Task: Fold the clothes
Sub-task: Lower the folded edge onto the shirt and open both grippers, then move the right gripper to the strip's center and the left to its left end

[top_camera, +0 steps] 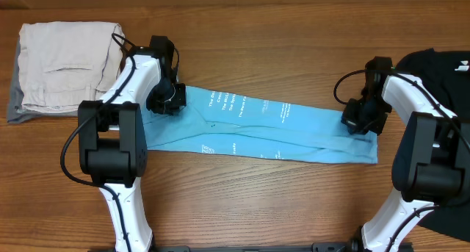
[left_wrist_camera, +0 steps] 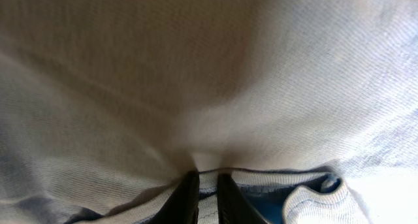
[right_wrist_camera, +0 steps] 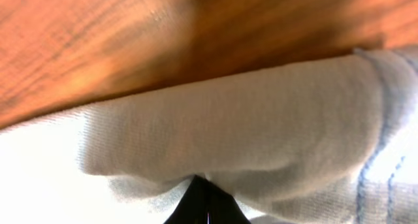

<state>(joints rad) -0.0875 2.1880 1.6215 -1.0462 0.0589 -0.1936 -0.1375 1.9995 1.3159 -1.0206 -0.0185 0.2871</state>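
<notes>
Looking down from the overhead cam, we see the light blue T-shirt (top_camera: 264, 127) lying flat on the wooden table (top_camera: 257, 46), folded into a long narrow band that runs from the left arm across to the right arm and slants a bit toward the near edge on the right side. It's a soft knit, mostly smooth, with a couple of long creases along its length and a lengthwise fold line through the middle. White lettering (top_camera: 228, 103) sits in short rows near the left end, and more small white prints are scattered along the band. The left gripper (top_camera: 167, 99) is at the left end of the band, and in its wrist view we see the two dark fingers (left_wrist_camera: 186, 198) nearly together with a thin ribbed edge of the fabric showing in the gap between them, so it's not clamped on the shirt. The cloth fills that whole view, pale and finely ribbed, puckering toward the fingers. The right gripper (top_camera: 361, 121) is at the right end, and up close its dark tips are pressed together with a rounded wad of the same knit bunched over them, so we'd call that clamped on the shirt, with a stitched hem showing at the right and warm wood grain behind it. Over in the far left corner a folded beige garment (top_camera: 66, 61) sits stacked on a gray garment (top_camera: 15, 109), well apart from the shirt. A black garment (top_camera: 437, 65) lies at the right edge by the right arm.
</notes>
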